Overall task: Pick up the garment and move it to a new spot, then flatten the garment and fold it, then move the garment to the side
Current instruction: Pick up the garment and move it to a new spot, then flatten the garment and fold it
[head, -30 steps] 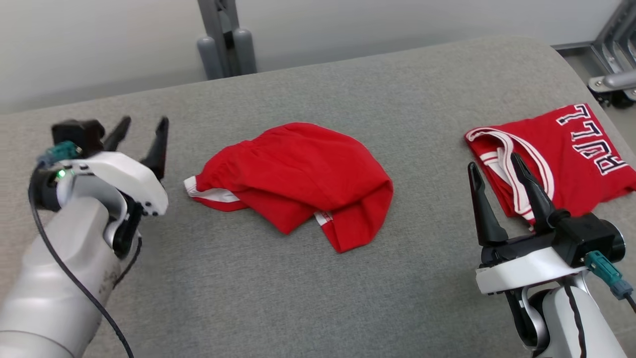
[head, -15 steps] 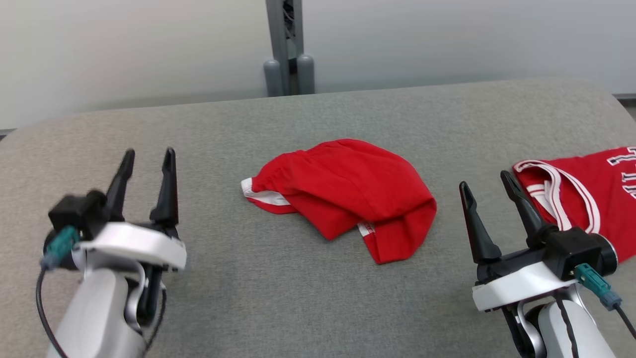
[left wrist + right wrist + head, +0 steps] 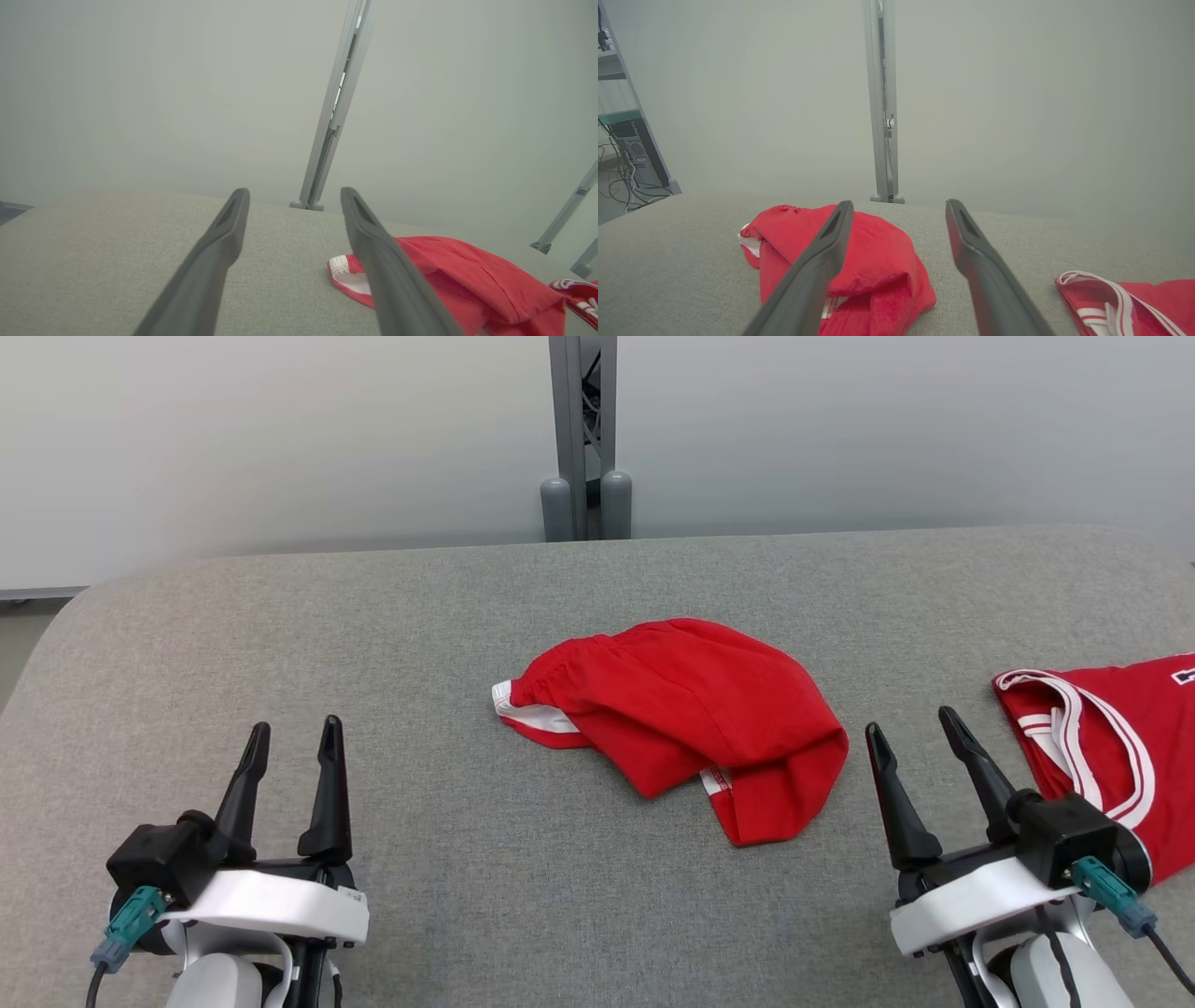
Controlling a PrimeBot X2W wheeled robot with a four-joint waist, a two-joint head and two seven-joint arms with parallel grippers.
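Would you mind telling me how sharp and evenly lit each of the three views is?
Head view: sharp throughout, soft even light, only a faint shadow beneath the crumpled garment, no glare. Left wrist view: the left gripper is soft-edged up close, the wall hazy. Right wrist view: the right gripper is likewise blurred, the garment fairly clear.

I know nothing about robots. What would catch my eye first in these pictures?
A crumpled red garment lies in the middle of the grey padded table, bright against it. A red jersey with white trim lies far to the right. Nearer the camera, two pairs of long dark fingers stand open and empty, the left fingers and the right fingers, pointing toward the cloth without touching it.
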